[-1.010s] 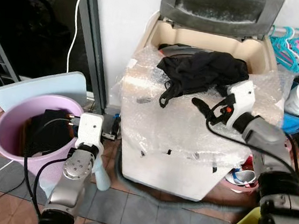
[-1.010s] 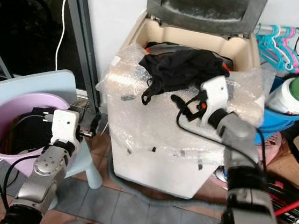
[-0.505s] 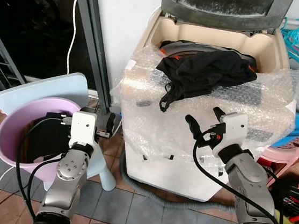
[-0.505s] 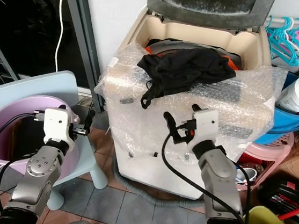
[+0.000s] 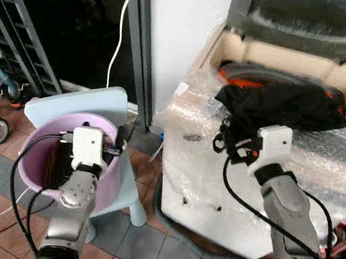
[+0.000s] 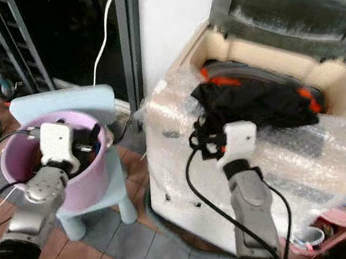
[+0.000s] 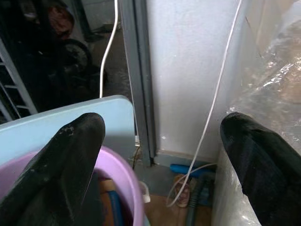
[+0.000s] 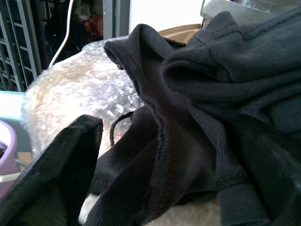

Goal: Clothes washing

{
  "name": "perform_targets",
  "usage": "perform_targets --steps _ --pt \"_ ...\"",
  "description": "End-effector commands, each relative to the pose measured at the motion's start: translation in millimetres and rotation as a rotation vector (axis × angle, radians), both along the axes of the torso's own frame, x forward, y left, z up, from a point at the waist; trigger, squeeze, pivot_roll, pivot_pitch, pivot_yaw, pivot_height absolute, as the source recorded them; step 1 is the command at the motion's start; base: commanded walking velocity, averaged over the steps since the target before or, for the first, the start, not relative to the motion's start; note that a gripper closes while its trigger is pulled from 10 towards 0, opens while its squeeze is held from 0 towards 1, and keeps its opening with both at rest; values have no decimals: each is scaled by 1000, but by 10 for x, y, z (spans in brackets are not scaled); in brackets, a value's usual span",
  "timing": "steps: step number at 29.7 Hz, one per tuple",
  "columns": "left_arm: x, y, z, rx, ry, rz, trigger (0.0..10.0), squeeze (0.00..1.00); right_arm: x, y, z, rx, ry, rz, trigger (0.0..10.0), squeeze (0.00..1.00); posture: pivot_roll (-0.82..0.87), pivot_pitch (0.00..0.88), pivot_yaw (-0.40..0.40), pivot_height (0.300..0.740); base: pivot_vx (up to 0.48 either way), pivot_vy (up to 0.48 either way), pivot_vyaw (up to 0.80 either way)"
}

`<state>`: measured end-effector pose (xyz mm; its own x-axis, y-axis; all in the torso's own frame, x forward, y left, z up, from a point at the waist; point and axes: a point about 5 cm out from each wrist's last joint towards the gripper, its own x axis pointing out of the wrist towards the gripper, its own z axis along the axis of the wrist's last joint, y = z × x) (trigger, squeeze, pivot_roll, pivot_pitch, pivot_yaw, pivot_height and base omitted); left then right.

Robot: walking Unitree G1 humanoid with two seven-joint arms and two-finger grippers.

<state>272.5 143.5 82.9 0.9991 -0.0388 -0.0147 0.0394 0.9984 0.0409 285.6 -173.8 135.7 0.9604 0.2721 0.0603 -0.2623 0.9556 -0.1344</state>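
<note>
So our right gripper (image 8: 155, 155) has come back up from the washer's front and is now nosed right into the black garment (image 5: 282, 104), fingers spread wide on either side of the cloth, nothing pinched yet. That garment is draped over the front rim of the washing machine (image 5: 218, 172), half on the bubble wrap (image 5: 193, 116), not down in the drum. Left gripper (image 7: 160, 155) hangs open above the pink bucket (image 5: 107, 184). We'd guess a grab-and-push into the tub is next.
</note>
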Motion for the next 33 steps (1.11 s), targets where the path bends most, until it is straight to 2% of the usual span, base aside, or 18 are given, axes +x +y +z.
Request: perform_targets --steps 1,5,9,11,13,15,18,23,24,26,27,28,29,30,31,33 --pt "-8 68 -46 17 26 24 10000 0 31 -29 19 6 13 -12 10000 1000 -84 0 39 740 0 0 0" --pt "-24 59 -71 15 37 23 10000 0 184 -179 10 -67 68 -20 10000 1000 -75 0 32 740 0 0 0" --pt "-17 45 -77 13 40 20 10000 0 460 -399 156 -134 73 -40 10000 973 -80 0 31 740 0 0 0" --pt "-2 32 -79 11 41 16 10000 0 627 -503 323 -147 47 -61 10000 973 -84 0 30 740 0 0 0" --pt "8 16 -76 9 39 13 10000 0 764 -583 571 -140 -23 -105 10000 973 -81 0 25 740 0 0 0" --pt "18 2 -70 6 34 15 10000 0 917 -660 1056 -122 -180 -180 10000 980 -78 0 21 740 0 0 0" --pt "7 6 -69 6 33 33 10000 0 930 -643 1326 -114 -295 -198 10000 976 -64 0 9 740 0 0 0" --pt "-25 31 -82 10 37 45 10000 0 866 -529 1269 -125 -324 -120 10000 969 -59 0 11 740 0 0 0" --pt "-33 39 -89 12 41 45 10000 0 800 -473 1179 -159 -321 -74 10000 871 -61 0 15 740 0 0 0" --pt "-40 47 -96 17 44 43 10000 0 732 -409 1069 -164 -302 -2 10000 863 -65 0 21 740 0 0 0" --pt "-38 48 -95 18 44 43 10000 0 702 -394 1029 -170 -289 30 10000 824 -65 0 21 740 0 0 0" --pt "-26 48 -89 18 44 41 10000 0 627 -363 921 -201 -240 122 10000 506 -67 0 23 740 0 0 0" --pt "-26 48 -89 18 44 41 10000 0 627 -363 921 -201 -240 122 10000 506 -67 0 23 740 0 0 0" --pt "-10 49 -81 19 43 37 10000 0 533 -351 815 -197 -181 214 10000 388 -71 0 27 740 0 0 0" --pt "-5 51 -80 19 43 36 10000 0 494 -363 756 -195 -144 244 10000 188 -81 0 33 740 0 0 0" --pt "3 48 -82 19 44 31 10000 0 431 -401 647 -219 -88 286 10000 0 -87 0 36 740 0 0 0"
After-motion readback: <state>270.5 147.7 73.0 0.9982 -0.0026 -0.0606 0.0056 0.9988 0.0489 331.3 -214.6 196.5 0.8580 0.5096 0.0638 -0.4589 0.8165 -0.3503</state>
